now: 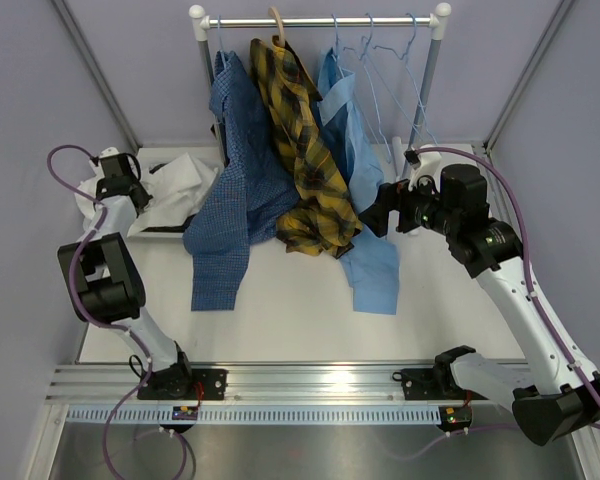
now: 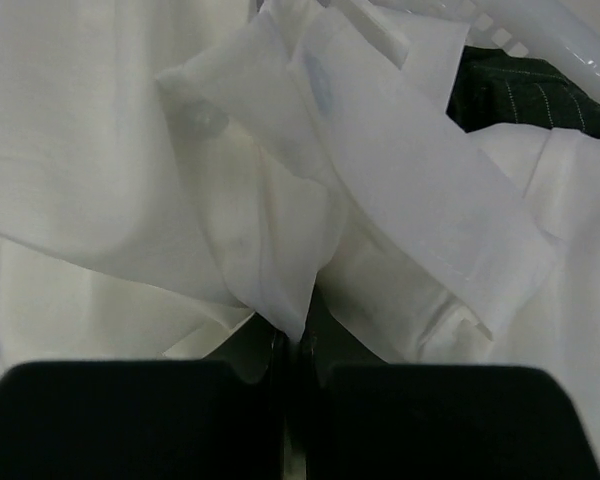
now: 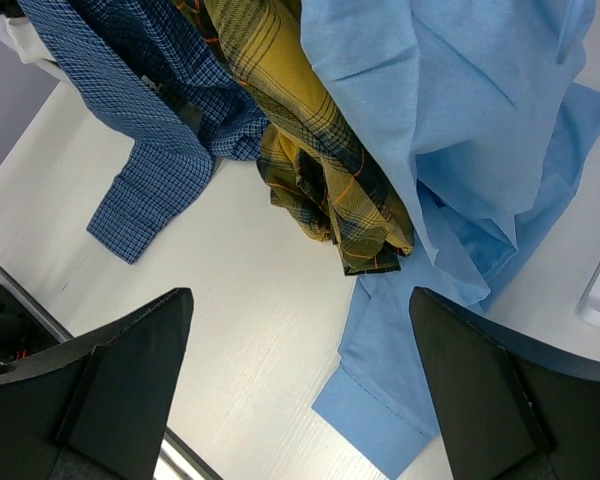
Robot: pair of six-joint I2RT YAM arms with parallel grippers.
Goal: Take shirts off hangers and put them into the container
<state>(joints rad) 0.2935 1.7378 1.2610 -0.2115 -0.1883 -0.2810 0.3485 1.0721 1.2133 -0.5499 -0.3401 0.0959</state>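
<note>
Though hung on the rail, reached down onto the white table with sleeves: dark blue checked shirt, yellow plaid shirt, light blue shirt. Bare table toward the near edge. Found white shirt crumpled in the container at left, black pinstriped shirt beside. Saw right gripper spread wide, empty, by the light blue sleeve; left gripper closed tight at white folds.

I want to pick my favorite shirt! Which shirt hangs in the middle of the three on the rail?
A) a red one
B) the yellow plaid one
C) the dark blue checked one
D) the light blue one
B: the yellow plaid shirt hangs on the rail between the dark blue checked shirt and the light blue shirt.
</note>
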